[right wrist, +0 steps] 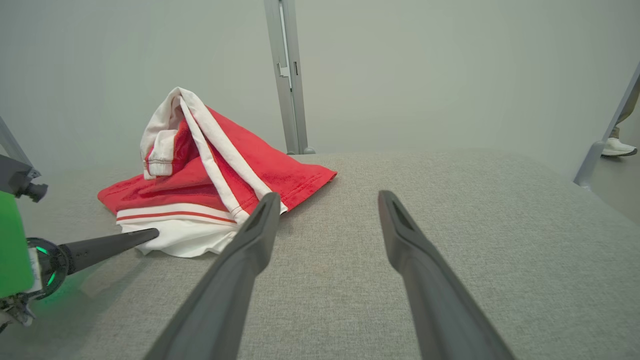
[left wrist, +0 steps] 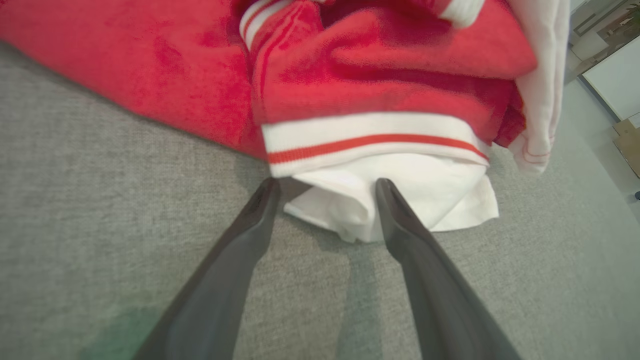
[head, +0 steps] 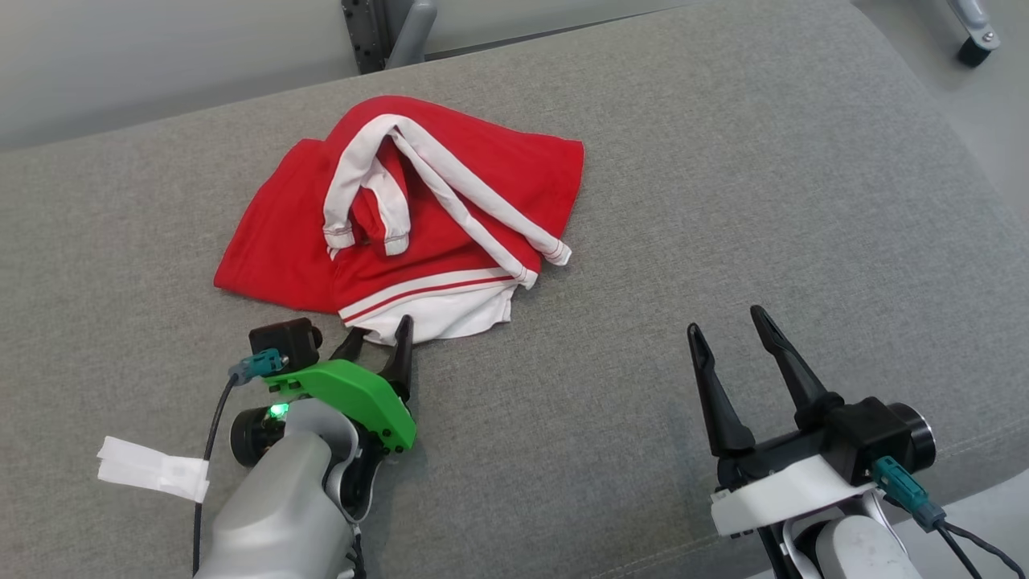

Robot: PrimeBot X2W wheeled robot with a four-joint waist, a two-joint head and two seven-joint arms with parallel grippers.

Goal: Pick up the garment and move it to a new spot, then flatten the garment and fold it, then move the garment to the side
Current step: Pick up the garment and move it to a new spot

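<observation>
- Grey fabric cushion (head: 723, 201) carries the work, with a pale wall behind it.
- I see the red garment (head: 450, 185) with white stripes lying crumpled on the cushion, toward 11 o'clock from the head view's centre, its white hem facing 6 o'clock.
- My left gripper (head: 382, 334) sits at 7 o'clock, fingers spread, tips at that hem. In the left wrist view one finger (left wrist: 415, 240) overlaps the white cloth, and nothing is clamped.
- My right gripper (head: 725, 322) sits at 4 o'clock, fingers wide apart and empty, over bare cushion, well apart from the garment.
- A white tag (head: 153, 470) lies at 8 o'clock near the left arm's cable.
- From the right wrist, a metal post (right wrist: 287, 75) stands at 12 o'clock and a person's shoe (right wrist: 619, 146) at 2 o'clock.
</observation>
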